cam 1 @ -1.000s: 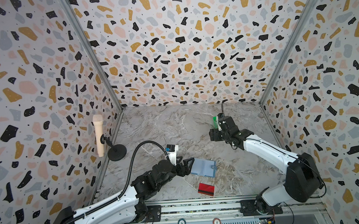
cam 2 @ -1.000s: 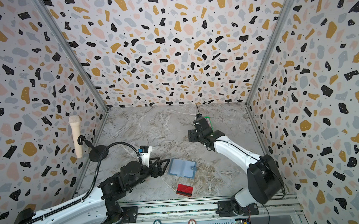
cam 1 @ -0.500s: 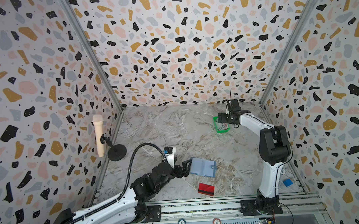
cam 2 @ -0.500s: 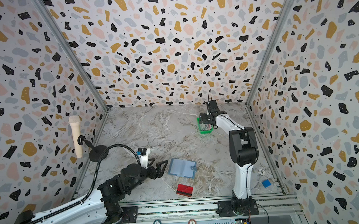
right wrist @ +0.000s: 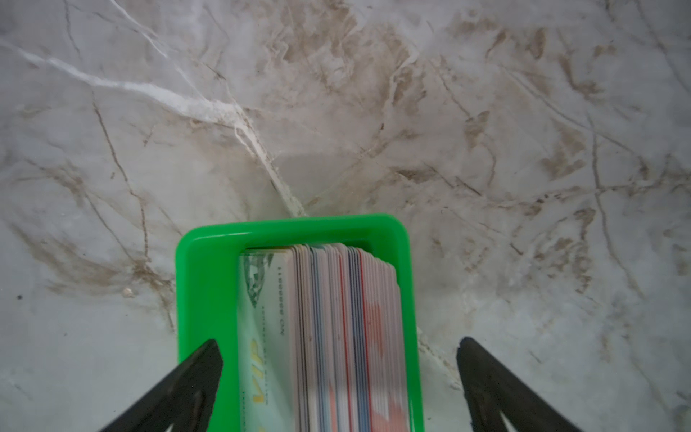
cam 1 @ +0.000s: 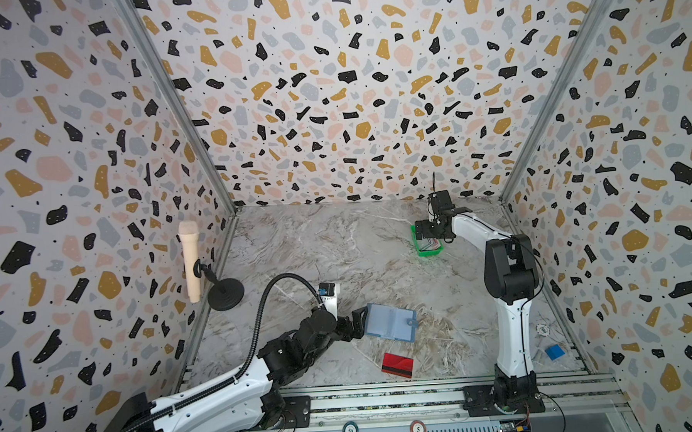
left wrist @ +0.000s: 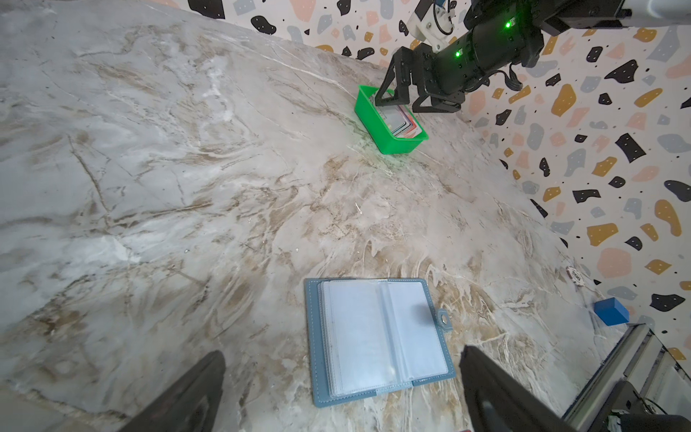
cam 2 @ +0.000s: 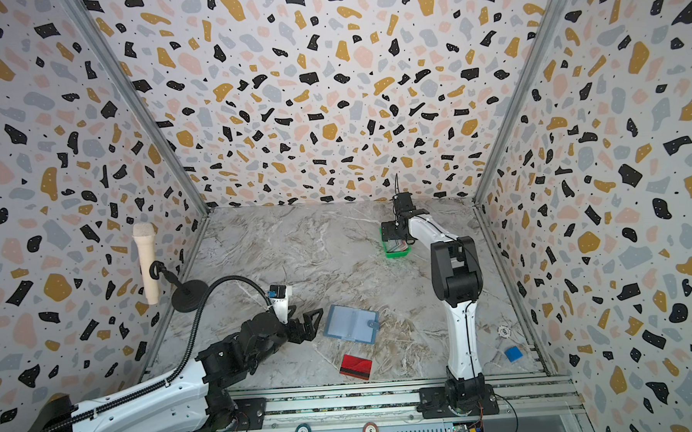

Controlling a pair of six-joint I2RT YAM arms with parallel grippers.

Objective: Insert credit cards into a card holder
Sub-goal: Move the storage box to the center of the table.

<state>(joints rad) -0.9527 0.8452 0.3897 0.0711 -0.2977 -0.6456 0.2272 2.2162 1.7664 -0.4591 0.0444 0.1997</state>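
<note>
- The cards (right wrist: 336, 336) stand on edge, packed in a stack inside the green tray (right wrist: 205, 280) near the back wall. None has been lifted out. One red card (cam 1: 397, 364) lies flat on the table near the front rail, where it lay a second ago.
- The holder (left wrist: 377, 340) lies open and flat, clear sleeves up and snap tab out to one side, just behind the red card. It has not shifted, and its visible sleeves look empty.
- The right gripper (right wrist: 338, 344) is what changed. A second ago its arm reached out low across the table. Now the arm stands upright with the elbow raised and the gripper hangs directly over the tray. It has shifted a little to the left over the last half second.
- Its jaws are spread wide and empty, one over the tray's rim and the other outside its far rim, with the stack below the gap between them.
- I judge that the reach is done and the pick is next. The tight stack will make taking a single card hard.
- The left gripper (left wrist: 342, 353) has stayed well above the table, just beside the holder's edge. Its jaws are wide apart and grip nothing. It looks ready to steady the holder.
- A blue block (cam 1: 555, 352) sits well apart by the right wall.
</note>
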